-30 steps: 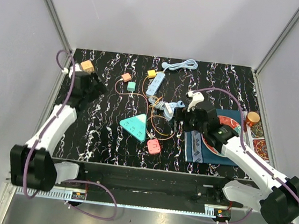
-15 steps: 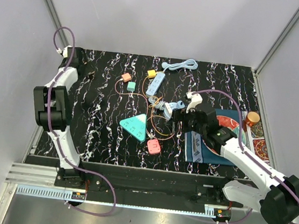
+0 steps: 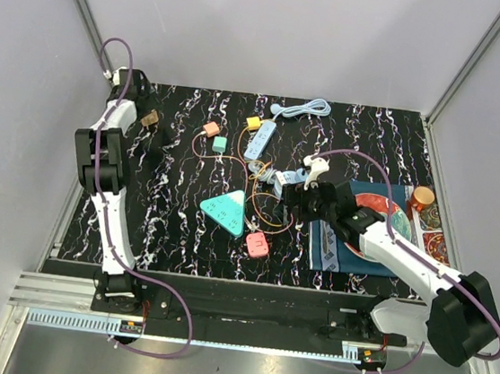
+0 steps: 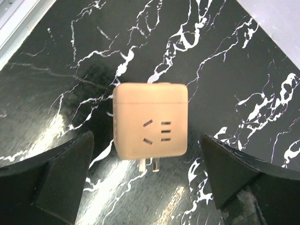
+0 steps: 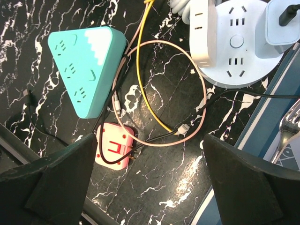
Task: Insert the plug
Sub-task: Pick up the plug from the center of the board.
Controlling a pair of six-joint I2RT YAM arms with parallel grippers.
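Plug (image 4: 150,121): glossy tan cube, rounded corners, lying far left.
Table (image 3: 173,223): black marble, white veins; plain grey walls (image 3: 276,37).
Left gripper (image 4: 146,140): fingers spread, straddling the plug.
Right gripper (image 5: 149,140): fingers apart above the cables, right of teal triangular strip (image 5: 86,70).

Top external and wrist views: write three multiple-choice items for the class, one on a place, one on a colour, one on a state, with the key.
1. Where is the pink adapter relative to the teal triangular strip?
A. Beside its near corner
B. On top of it
C. Beyond its far side

2. What colour is the cube adapter under the left gripper?
A. Green
B. Peach
C. Blue

3. How is the left gripper?
A. Shut on the cube
B. Shut on a cable
C. Open, cube untouched

Key: 1 A, the top view shows it by that corner; 2 B, the left wrist view shows a peach face; 3 C, both fingers stand clear of the cube.
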